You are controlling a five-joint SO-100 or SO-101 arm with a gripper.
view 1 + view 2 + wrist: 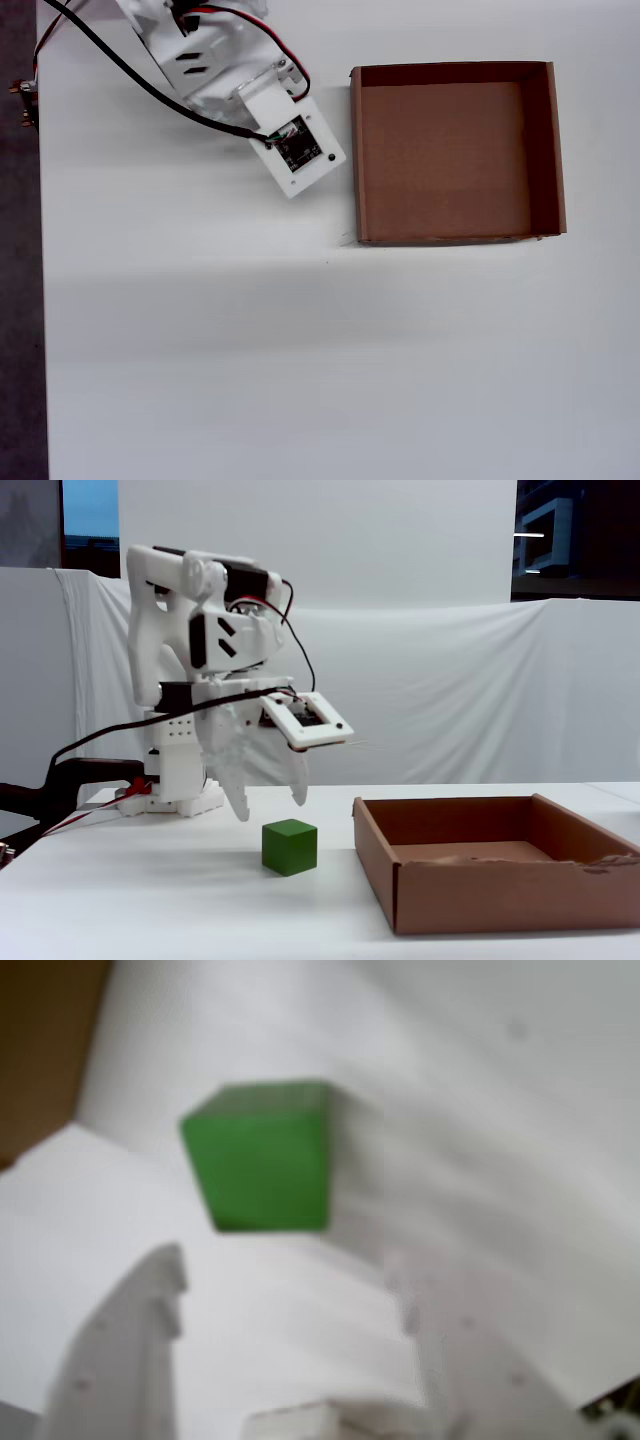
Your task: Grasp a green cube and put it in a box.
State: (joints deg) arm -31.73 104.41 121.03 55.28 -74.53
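Note:
The green cube [290,847] rests on the white table, just left of the box [500,890], a shallow brown cardboard tray with nothing in it [440,160]. My white gripper [271,808] hangs open a little above and behind the cube, touching nothing. In the wrist view the cube [262,1157] lies ahead of the gripper [285,1265], beyond the fingertips, with bare table between the two fingers. In the overhead view the wrist's camera plate [300,147] hides the cube and the fingers.
The arm's base [180,780] stands at the table's back left, with black and red cables [130,70] trailing off it. White cloth hangs behind the table. A brown patch [40,1040] fills the top left corner of the wrist view.

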